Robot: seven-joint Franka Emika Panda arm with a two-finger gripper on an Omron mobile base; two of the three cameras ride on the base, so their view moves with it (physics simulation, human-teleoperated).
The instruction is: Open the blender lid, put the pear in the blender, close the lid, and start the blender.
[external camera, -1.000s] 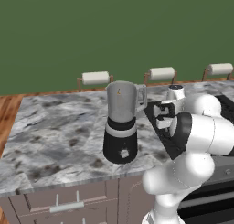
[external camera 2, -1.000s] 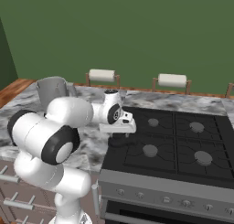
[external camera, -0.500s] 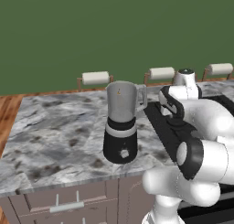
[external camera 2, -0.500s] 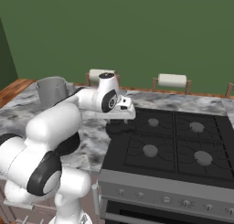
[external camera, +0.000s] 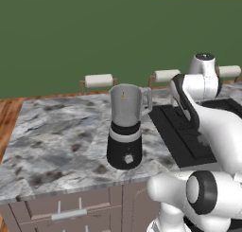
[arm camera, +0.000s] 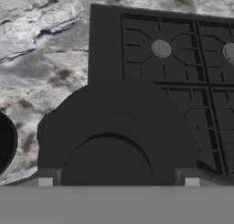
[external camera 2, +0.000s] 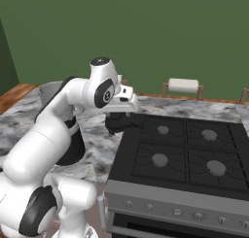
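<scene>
1. The blender lid (arm camera: 114,141), a round black cap with a raised centre knob, sits close under the hand camera, between the two finger tips at the bottom of the hand view.
2. The gripper (external camera 2: 121,123) has its jaws set wide on either side of the lid, gripping it; in the right base view the lid (external camera 2: 120,121) shows as a dark shape hanging under the white hand, over the left edge of the stove.
3. The blender (external camera: 125,127) stands upright on the marble counter (external camera: 52,131), its silvery-grey jar on a rounded black base with a white band and white dial, handle turned toward the stove.
4. The jar top stands uncovered in the left base view.
5. A small brown-orange speck shows on the jar wall near its rim; whether it is the pear cannot be told.
6. The stove (external camera 2: 185,154) is black with four burners, just beside the counter to the blender's right; its front panel carries a row of knobs.
7. Stools with white backrests stand behind the counter, before the green wall (external camera: 71,32).
</scene>
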